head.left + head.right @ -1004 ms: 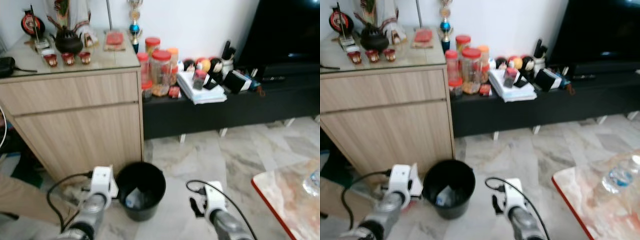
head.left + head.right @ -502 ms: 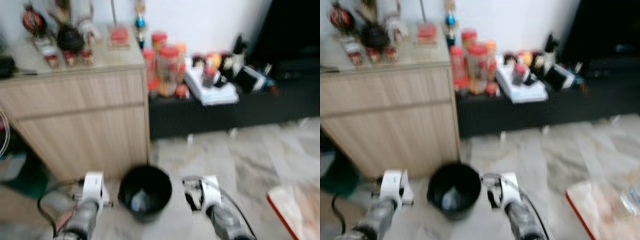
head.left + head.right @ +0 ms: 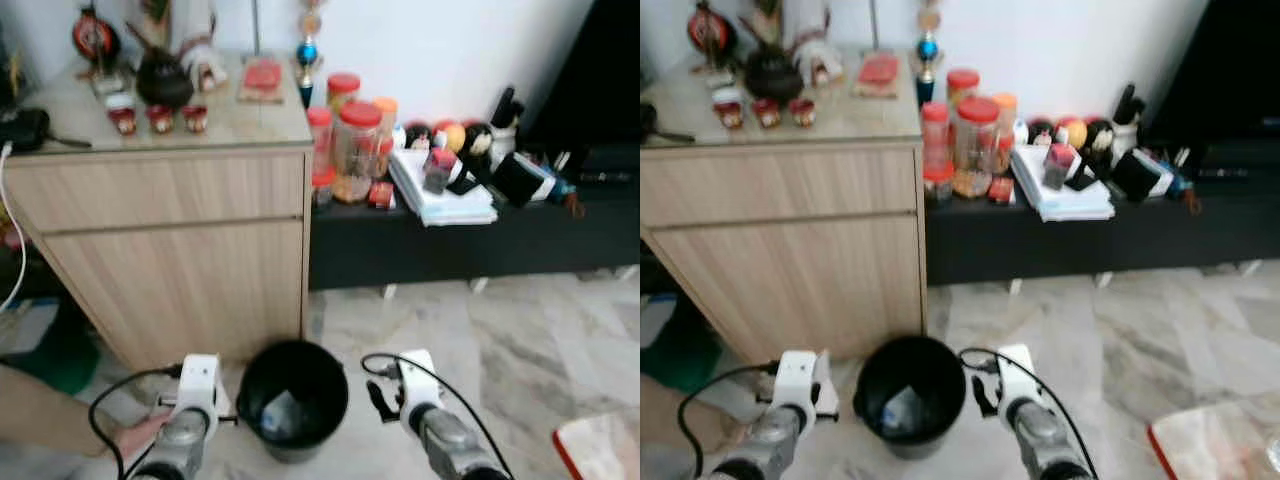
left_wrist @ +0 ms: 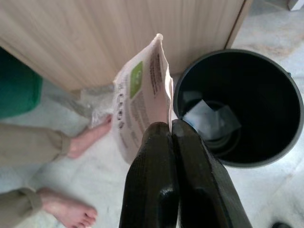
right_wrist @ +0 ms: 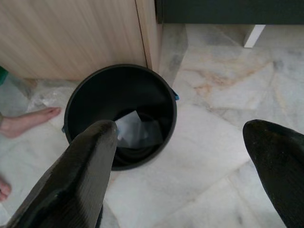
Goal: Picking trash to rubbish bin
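The cabinet (image 3: 170, 250) stands against the wall, and the black bin (image 3: 292, 398) sits on the marble floor (image 3: 470, 340) just in front of its lower right corner, between the two arms. Some crumpled pale scraps (image 5: 135, 130) already lie at the bin's bottom, so part of the job looks done; what is left, by my reading, is the packet (image 4: 142, 99) now in hand. The left gripper (image 4: 170, 128) has its fingers pressed together on the packet's lower edge, holding it just outside the bin's rim on the cabinet side, not yet over the opening. The packet is a flat white pouch with green print; its long axis runs on from the fingertips, its free end pointing toward the cabinet front, its flat face turned sideways to the bin. It needs carrying across the rim and letting go. The right gripper (image 5: 190, 142) hovers above the floor on the bin's other side, fingers spread wide and empty. A person's bare feet (image 4: 90, 137) rest on the floor near the packet, well clear of the bin.
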Robot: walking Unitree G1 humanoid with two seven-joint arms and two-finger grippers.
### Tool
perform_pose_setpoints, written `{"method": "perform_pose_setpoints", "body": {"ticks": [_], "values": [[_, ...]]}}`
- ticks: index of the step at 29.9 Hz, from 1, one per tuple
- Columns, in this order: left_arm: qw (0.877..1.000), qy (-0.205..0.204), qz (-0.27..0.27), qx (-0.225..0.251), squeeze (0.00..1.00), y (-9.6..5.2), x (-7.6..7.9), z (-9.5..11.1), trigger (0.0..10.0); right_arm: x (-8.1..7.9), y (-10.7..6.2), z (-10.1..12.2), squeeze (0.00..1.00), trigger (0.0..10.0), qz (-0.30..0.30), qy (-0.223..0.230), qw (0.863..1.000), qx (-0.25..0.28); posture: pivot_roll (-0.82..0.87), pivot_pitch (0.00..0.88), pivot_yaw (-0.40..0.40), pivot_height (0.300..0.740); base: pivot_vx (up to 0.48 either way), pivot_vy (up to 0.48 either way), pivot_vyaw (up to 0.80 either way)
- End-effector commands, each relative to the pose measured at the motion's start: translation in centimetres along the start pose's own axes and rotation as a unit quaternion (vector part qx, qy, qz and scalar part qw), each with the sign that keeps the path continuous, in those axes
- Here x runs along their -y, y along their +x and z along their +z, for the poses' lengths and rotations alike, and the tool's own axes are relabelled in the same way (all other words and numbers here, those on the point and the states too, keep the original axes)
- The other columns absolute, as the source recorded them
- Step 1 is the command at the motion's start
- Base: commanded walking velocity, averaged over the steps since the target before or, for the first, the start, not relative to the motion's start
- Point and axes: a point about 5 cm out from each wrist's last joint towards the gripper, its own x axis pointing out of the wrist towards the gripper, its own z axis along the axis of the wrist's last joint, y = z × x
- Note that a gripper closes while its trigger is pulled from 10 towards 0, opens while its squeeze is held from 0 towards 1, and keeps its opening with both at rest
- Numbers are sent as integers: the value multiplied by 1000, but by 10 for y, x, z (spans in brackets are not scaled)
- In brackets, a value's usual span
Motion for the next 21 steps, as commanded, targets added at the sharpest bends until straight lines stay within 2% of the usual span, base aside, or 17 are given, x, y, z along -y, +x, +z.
{"method": "perform_pose_setpoints", "body": {"ticks": [1,9,13,16,21], "values": [[1000,6,-20,0,0,0,12,1,10000,12,-4,-5,0,10000,-18,3,1000,-4,3,0,-11,740,296,0,0],[1000,13,-24,0,0,0,14,0,10000,14,-5,-10,0,10000,-20,-10,1000,-11,1,0,-3,740,299,0,0],[1000,15,-25,1,0,0,14,1,10000,14,-5,-9,0,10000,-19,-12,1000,-9,0,0,1,740,298,0,480],[1000,15,-26,2,0,0,15,1,10000,15,-6,-9,0,10000,-20,-1,1000,-7,-1,0,1,740,304,0,0],[1000,13,-26,3,0,1,17,2,10000,15,-6,-9,0,10000,-19,-7,1000,-8,1,0,-3,740,302,0,0]]}}
